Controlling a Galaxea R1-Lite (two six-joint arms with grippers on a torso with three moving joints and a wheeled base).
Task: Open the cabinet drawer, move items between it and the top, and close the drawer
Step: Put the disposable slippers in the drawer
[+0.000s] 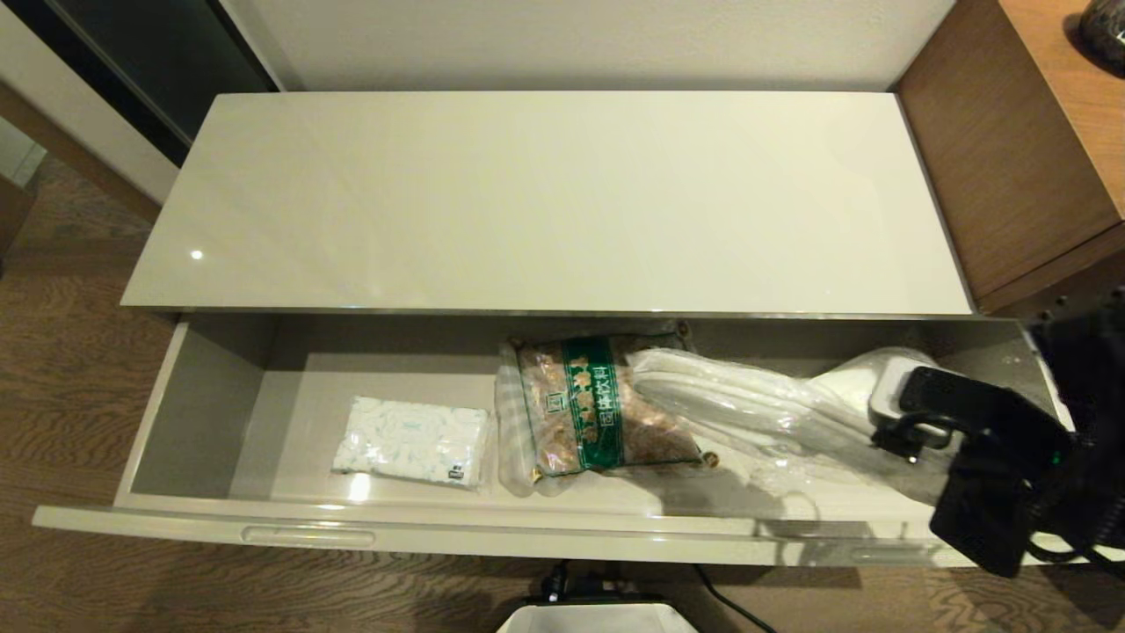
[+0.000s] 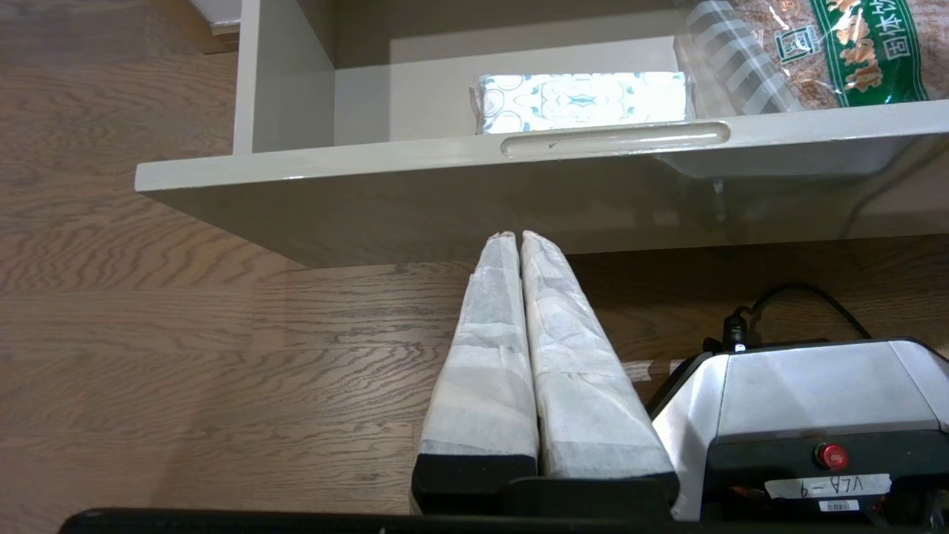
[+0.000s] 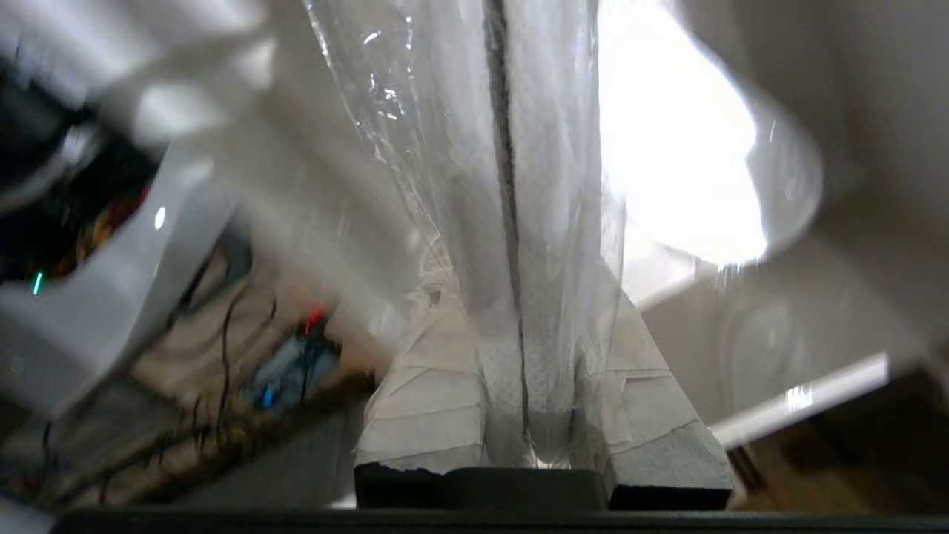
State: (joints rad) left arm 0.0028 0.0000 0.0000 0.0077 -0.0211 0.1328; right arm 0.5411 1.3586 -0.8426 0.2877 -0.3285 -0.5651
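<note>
The right hand [image 1: 888, 413] pinched the wrapped slippers [image 1: 756, 404] at one end – probably to lay them in the open drawer [image 1: 211, 413] – while the left hand [image 2: 519, 245], pressed together, hung idle below the drawer front.

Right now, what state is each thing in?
Drawer: pulled open.
Cabinet top: bare.
Tissue pack: lying flat in drawer.
Snack bag: lying in drawer.
Slippers: gripped, over the drawer.
Right gripper: shut on slippers.
Left gripper: shut, empty, below drawer front.
</note>
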